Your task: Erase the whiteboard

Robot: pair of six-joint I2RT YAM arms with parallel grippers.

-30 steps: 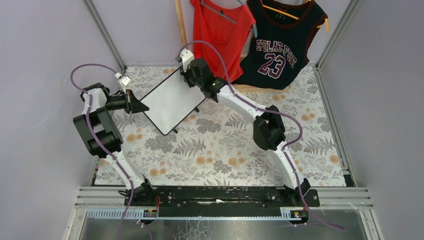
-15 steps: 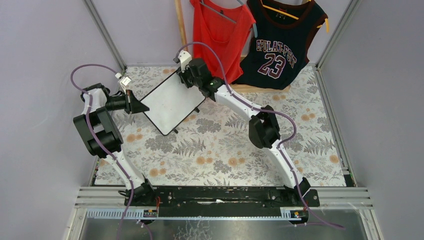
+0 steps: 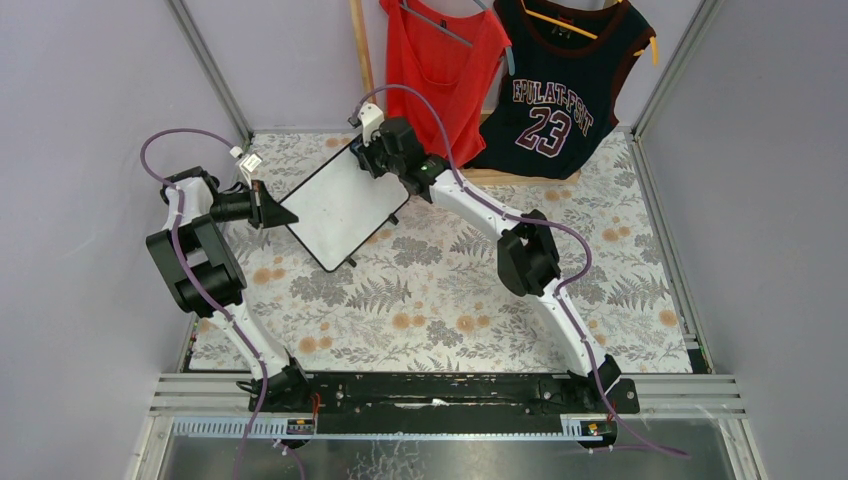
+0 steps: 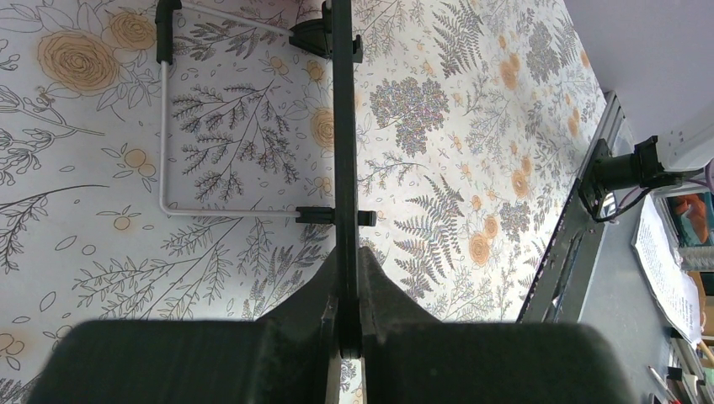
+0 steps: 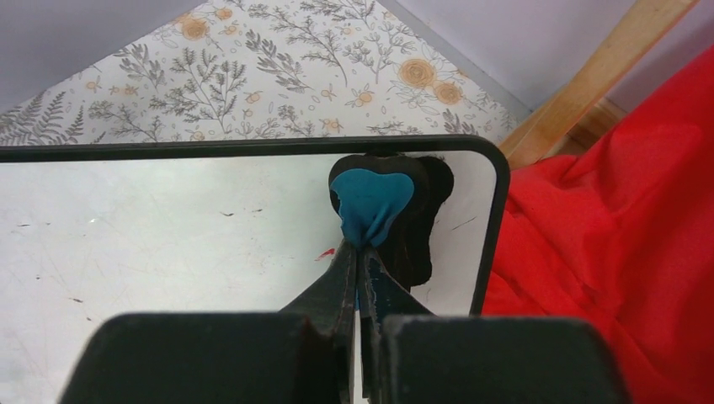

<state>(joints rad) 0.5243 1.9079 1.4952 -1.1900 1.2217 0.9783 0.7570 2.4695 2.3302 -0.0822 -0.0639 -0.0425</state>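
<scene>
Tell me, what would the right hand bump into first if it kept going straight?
Probably the white rectangular board with the black frame: the right hand grips a blue eraser whose tip seems to touch it near the corner.

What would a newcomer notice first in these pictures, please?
The nearly clean whiteboard is held above the table, left of centre, its edge clamped by the left pincer. The right pincer holds a blue eraser at its far corner; a red top and number-23 jersey hang behind.
</scene>
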